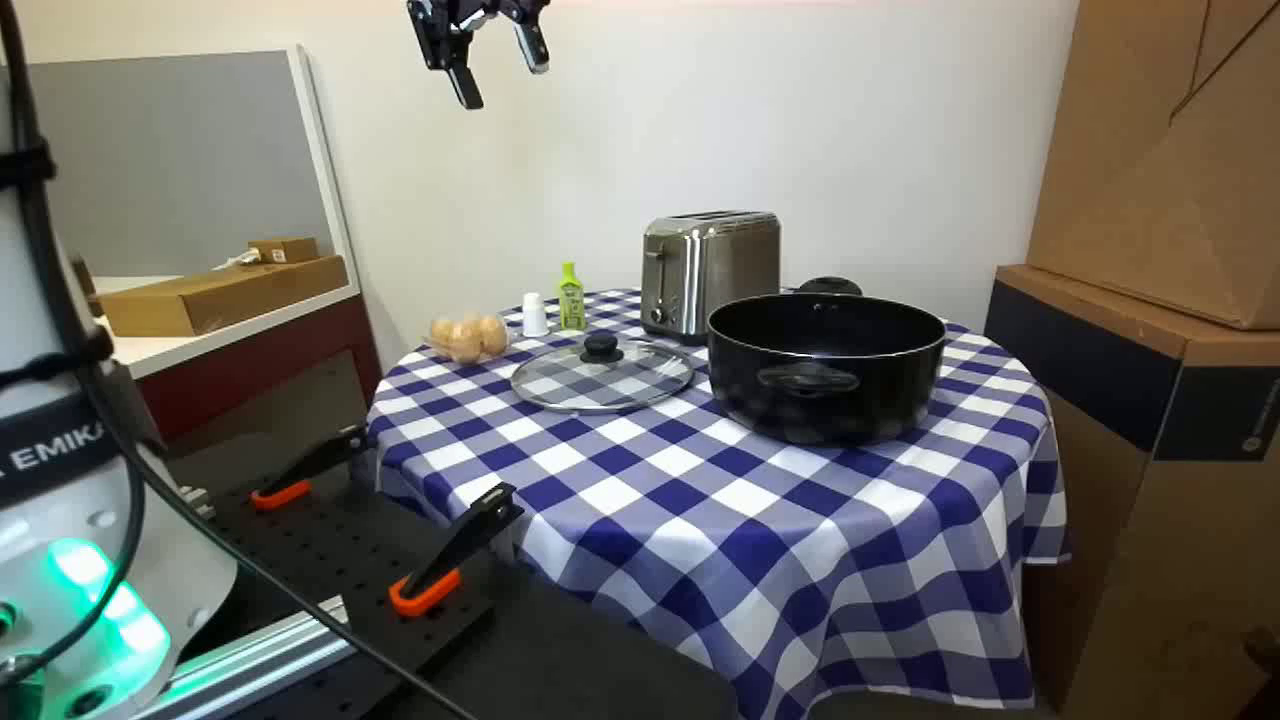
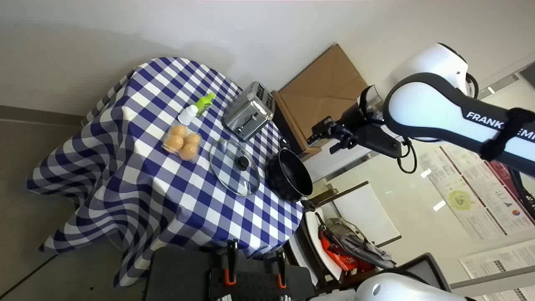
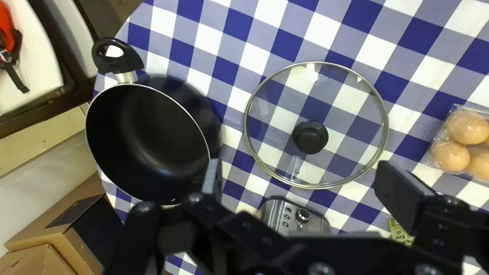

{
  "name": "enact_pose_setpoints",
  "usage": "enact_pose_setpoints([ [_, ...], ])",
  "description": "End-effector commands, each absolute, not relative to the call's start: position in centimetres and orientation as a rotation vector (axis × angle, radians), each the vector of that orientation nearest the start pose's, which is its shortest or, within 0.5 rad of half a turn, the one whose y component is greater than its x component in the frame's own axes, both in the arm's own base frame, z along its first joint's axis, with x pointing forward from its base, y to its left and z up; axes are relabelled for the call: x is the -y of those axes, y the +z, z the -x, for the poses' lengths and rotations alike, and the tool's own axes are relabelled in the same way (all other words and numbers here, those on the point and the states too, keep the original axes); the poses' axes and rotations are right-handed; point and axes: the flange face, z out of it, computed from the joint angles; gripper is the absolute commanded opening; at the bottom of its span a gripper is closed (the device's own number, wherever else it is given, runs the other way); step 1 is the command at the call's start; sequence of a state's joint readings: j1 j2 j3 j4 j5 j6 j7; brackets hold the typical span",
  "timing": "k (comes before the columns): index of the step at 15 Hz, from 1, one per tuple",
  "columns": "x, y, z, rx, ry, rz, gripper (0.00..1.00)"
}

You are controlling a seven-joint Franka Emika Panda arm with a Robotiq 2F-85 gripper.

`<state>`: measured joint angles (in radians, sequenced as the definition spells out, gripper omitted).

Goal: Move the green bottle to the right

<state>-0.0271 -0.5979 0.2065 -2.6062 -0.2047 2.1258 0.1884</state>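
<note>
The green bottle [image 1: 571, 300] stands upright on the checkered tablecloth, close beside a small white bottle [image 1: 535, 315] and left of the toaster in this exterior view. The green bottle also shows in an exterior view [image 2: 205, 103]. In the wrist view only a piece of the green bottle [image 3: 399, 231] shows, at the lower right, partly hidden by a gripper finger. My gripper [image 1: 503, 80] is open and empty, high above the table. It also shows open in an exterior view [image 2: 322, 145]. In the wrist view the fingers of the gripper [image 3: 301, 175] stand wide apart with nothing between them.
A steel toaster [image 1: 711, 275] stands near the back. A black pot [image 1: 828, 370] and a glass lid [image 1: 602, 375] lie in front of it. A clear pack of eggs [image 1: 468, 337] sits near the bottles. Cardboard boxes [image 1: 1150, 170] stand beside the table, with a wall behind it.
</note>
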Motion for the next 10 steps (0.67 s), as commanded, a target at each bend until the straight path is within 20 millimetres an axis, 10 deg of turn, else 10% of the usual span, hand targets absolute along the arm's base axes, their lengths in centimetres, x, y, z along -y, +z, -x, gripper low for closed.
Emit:
enact_pose_setpoints([
  [1,-5.9,45.5,-37.0,0.105,-0.254,3.404,1.00],
  [10,-13.4,44.7,-49.2,0.431,-0.615,3.285,1.00],
])
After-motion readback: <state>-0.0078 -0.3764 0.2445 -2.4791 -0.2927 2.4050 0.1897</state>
